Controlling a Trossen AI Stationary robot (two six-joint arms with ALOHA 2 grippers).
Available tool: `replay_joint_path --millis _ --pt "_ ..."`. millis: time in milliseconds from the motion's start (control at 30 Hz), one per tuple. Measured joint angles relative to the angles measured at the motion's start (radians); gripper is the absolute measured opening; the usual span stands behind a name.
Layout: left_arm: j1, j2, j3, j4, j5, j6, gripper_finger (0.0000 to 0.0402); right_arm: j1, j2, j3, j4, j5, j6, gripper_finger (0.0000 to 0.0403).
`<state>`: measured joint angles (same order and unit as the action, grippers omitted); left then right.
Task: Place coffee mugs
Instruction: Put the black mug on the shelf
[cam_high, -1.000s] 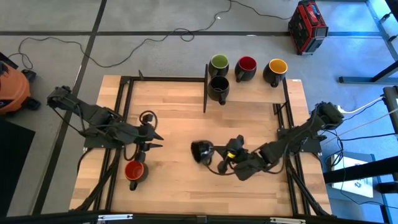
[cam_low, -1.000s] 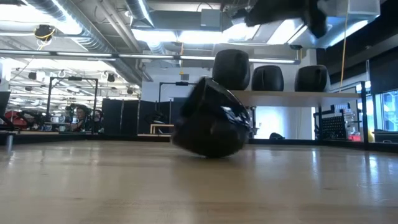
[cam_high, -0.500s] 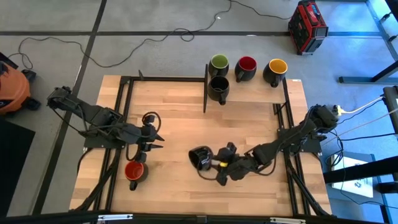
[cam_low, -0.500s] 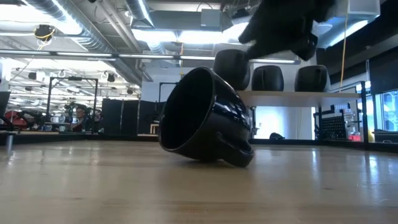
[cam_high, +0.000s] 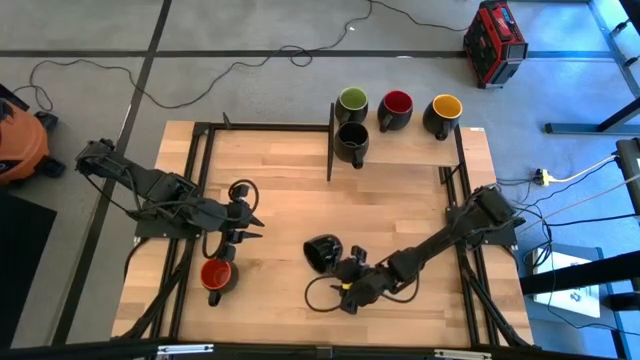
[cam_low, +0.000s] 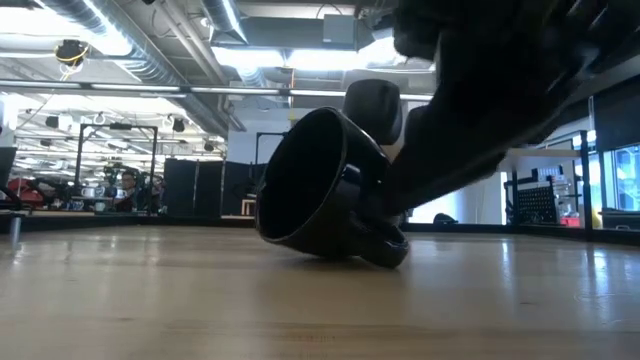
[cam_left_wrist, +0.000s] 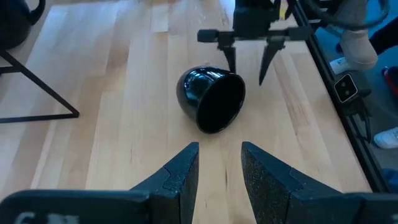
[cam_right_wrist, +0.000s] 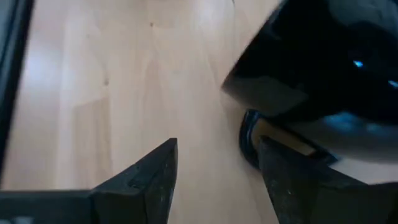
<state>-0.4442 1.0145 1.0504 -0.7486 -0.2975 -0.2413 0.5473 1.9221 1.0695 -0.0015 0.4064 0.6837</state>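
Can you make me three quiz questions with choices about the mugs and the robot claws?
1. Where is the red-inside mug?
A on the shelf
B on the table by the left claw
C on the floor

2. How many mugs stand on the shelf?
A two
B four
C six

3. How is the black mug by the right claw?
A upright
B lying on its side
C upside down

Answers: 1 B, it sits just below that claw in the high view. 2 B, four are lined up there. 3 B, its mouth faces sideways.
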Motion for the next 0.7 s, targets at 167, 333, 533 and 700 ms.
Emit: replay_joint_path --millis 167,333,533,700 --pt "0.0 0.0 0.0 -0.003 0.0 -0.001 0.0115 -0.028 0.044 0.004 0.004 0.001 -0.007 0.0209" --pt "0.0 0.0 0.0 -0.003 -0.001 -0.01 0.0115 -0.047 0.059 0.004 0.01 -0.003 -0.019 0.0192" --pt "0.0 0.0 0.0 -0.003 -0.001 -0.01 0.0115 -0.058 0.08 0.007 0.008 -0.015 -0.068 0.0129" --pt "0.0 0.0 0.0 -0.002 -0.006 -0.01 0.0115 -0.059 0.106 0.009 0.031 0.005 -0.079 0.0073"
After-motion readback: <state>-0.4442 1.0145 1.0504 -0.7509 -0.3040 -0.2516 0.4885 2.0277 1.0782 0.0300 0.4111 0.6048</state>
